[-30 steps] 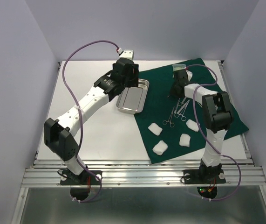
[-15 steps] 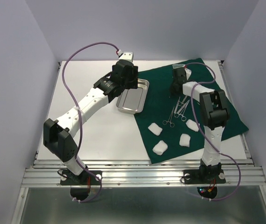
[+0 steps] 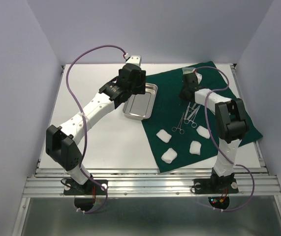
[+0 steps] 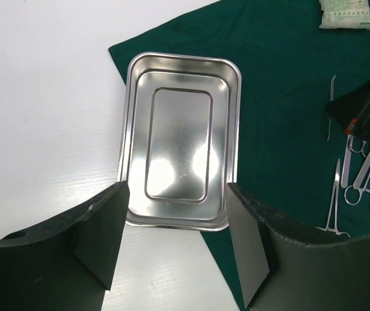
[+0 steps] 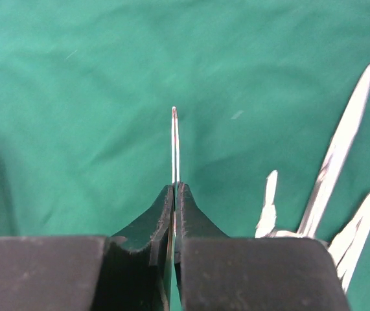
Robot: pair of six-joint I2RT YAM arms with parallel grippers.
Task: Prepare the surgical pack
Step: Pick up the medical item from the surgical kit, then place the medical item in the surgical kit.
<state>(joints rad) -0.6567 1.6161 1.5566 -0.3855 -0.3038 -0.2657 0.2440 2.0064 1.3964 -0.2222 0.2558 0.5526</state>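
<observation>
Evidently the right gripper is pressed together on a slim steel instrument, pinched edge-on, probably for lifting off the green drape (other forceps lie just beside). The left gripper hangs spread above the tray at the drape's left edge, perhaps to steady it.

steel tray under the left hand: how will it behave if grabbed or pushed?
The steel tray looks stiff: formed metal with a raised rim. Polished surface looks slippery, so the open left hand may slide off the rim. It straddles the green drape edge, so a push could bunch cloth.
</observation>
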